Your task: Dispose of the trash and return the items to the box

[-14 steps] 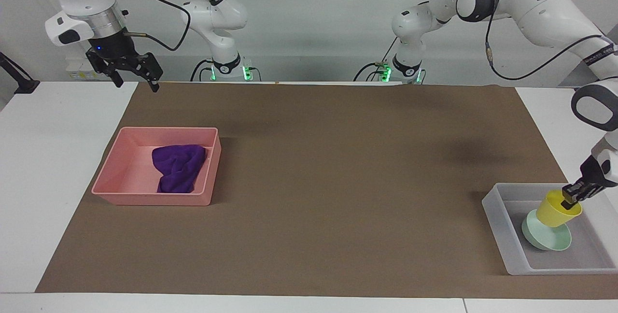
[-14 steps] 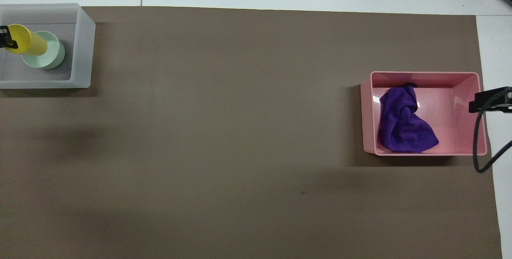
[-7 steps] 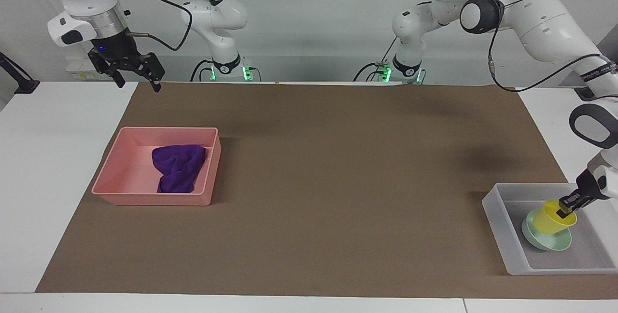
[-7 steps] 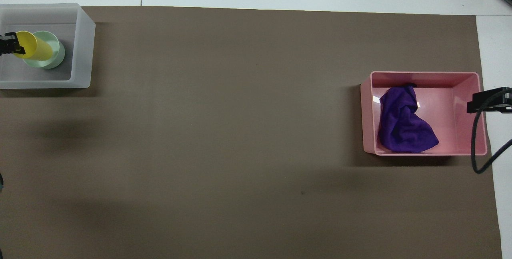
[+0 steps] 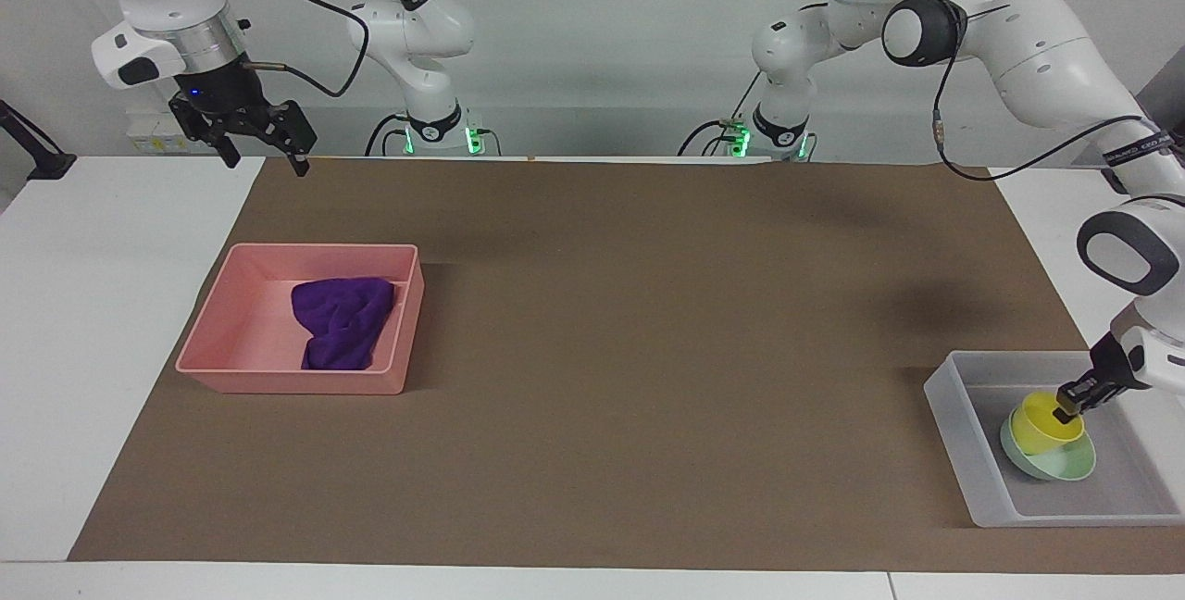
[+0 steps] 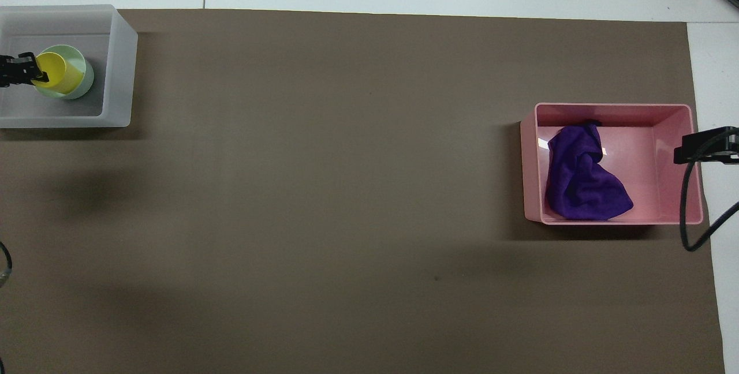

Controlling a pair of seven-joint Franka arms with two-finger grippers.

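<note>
Hanging raised over worktop corner at right arm's end, right claw spread wide, holding nothing. Wrinkled deep-purple cloth rag lying inside pink plastic tray on brown mat. Small yellow plastic cup nested in shallow mint-green bowl inside frosted-white rectangular tray. Left claw at cup rim; grip unclear.

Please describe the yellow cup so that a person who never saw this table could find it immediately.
Look at the translucent frosted-white plastic tray at the left arm's end of the brown mat. Inside it sits a shallow pale mint-green bowl, and the small yellow plastic cup stands in that bowl. It is the only yellow thing here.
</note>
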